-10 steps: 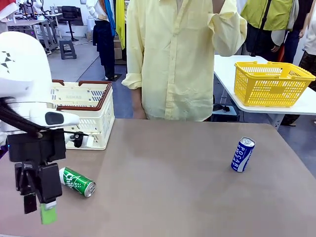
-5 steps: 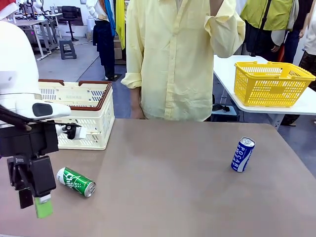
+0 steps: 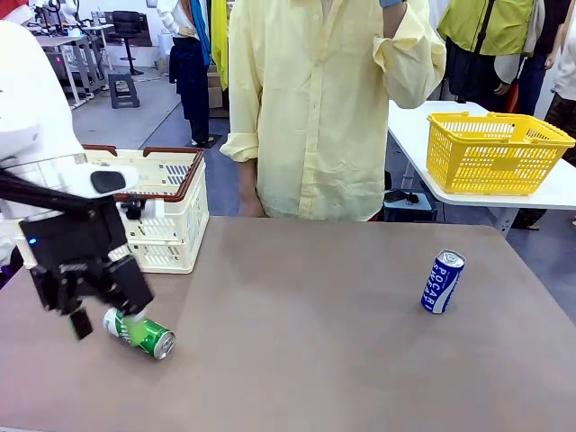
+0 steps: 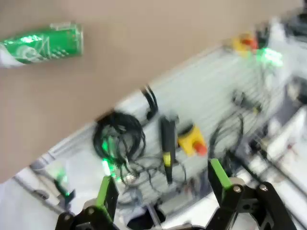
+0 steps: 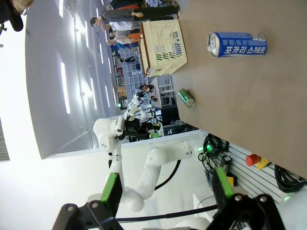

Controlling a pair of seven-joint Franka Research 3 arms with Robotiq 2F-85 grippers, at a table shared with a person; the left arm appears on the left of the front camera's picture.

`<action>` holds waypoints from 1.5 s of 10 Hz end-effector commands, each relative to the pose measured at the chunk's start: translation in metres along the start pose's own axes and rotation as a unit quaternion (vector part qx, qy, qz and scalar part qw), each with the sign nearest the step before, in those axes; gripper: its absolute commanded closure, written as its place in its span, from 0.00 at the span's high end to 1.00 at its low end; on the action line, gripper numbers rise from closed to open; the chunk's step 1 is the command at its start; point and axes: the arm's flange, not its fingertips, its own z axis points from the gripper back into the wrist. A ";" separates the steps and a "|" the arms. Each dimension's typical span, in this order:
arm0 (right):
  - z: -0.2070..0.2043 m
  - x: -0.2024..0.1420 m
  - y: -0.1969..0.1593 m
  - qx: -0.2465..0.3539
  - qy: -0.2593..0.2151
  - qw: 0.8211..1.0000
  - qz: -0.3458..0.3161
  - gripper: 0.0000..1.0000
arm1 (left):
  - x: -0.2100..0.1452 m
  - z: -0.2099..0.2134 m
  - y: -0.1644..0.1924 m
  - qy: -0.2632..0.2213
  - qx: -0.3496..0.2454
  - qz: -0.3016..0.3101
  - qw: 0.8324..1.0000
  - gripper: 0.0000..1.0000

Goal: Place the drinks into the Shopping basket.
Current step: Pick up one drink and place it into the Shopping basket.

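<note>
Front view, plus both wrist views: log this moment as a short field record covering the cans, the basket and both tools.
shopping basket: cream, at the far left of the table
green can: lying on its side on the table, robot's left, outside the shopping basket
blue can: standing on the table, robot's right
left tool: open, well higher than the green can, not around it
right tool: open, holding nothing
person: standing at the far side
</note>
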 end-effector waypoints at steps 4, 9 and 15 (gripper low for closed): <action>0.003 -0.001 0.000 0.001 0.005 1.000 0.013 1.00 | -0.003 -0.086 0.051 -0.076 0.161 0.070 0.981 1.00; 0.003 -0.001 0.000 0.001 0.005 1.000 0.013 1.00 | 0.041 -0.032 0.012 -0.066 0.163 0.074 0.982 1.00; 0.003 -0.001 0.000 0.001 0.005 1.000 0.013 1.00 | 0.059 -0.027 0.026 -0.047 0.155 -0.196 0.967 1.00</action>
